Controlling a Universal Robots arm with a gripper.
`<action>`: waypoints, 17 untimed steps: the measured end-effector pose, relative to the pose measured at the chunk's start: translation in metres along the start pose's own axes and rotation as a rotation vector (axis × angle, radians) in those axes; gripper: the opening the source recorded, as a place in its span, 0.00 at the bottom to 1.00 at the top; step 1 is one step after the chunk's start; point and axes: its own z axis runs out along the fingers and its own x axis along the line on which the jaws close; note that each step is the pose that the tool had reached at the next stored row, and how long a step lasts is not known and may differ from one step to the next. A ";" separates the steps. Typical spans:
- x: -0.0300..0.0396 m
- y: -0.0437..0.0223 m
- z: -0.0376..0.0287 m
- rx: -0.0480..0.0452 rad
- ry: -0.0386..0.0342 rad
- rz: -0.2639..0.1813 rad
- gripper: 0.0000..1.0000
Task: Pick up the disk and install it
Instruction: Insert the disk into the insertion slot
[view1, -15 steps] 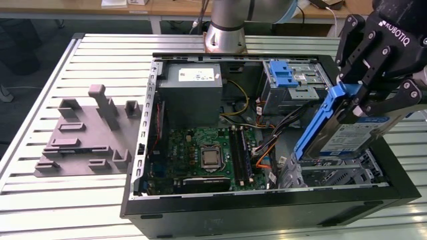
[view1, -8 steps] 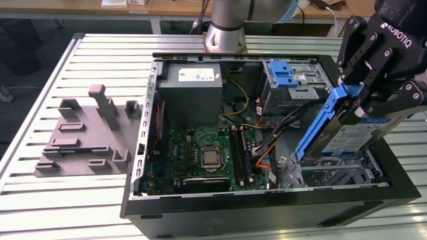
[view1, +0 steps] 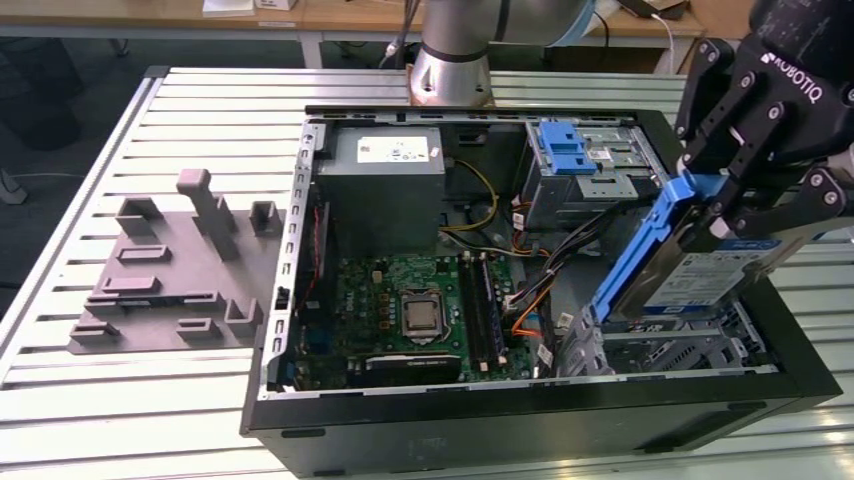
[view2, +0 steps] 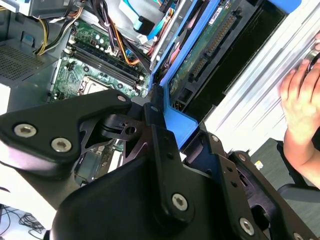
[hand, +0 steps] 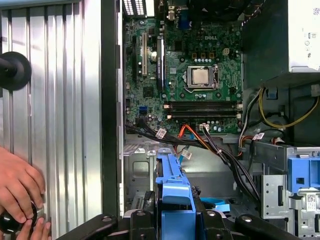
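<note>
Gripper (view1: 717, 218) is clenched on the disk (view1: 697, 282), fingers pinching its blue frame near the upper end. You have the disk above the open computer case (view1: 534, 405), at the case's corner on the exterior view's right. It is tilted, label side out, with its lower end dipped inside the case rim and over the bare metal drive bay (view1: 674, 352). My reading: the tilt lets the low edge lead into that bay while the fingers stay clear of the case wall. In the second wrist view the disk's green circuit side (view2: 200, 55) faces the camera. The grey metal box (view1: 387, 170) and the silver cage with the blue latch (view1: 577, 152) sit at the far end of the case, apart from the disk. The case lies on its side on a ribbed aluminium table (view1: 200, 100). A grey moulded fixture (view1: 174, 270) lies beside the case on the exterior view's left. A person's hand (hand: 19, 187) rests on the table just outside the case wall, on a small dark knob. Desks (view1: 267, 15) stand beyond the case.
</note>
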 end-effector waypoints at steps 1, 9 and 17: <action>0.0000 -0.0005 0.0005 0.0000 0.0000 0.000 0.37; 0.0000 -0.0022 0.0041 0.0000 0.0000 -0.002 0.37; 0.0000 -0.0023 0.0077 0.0000 0.0000 -0.002 0.37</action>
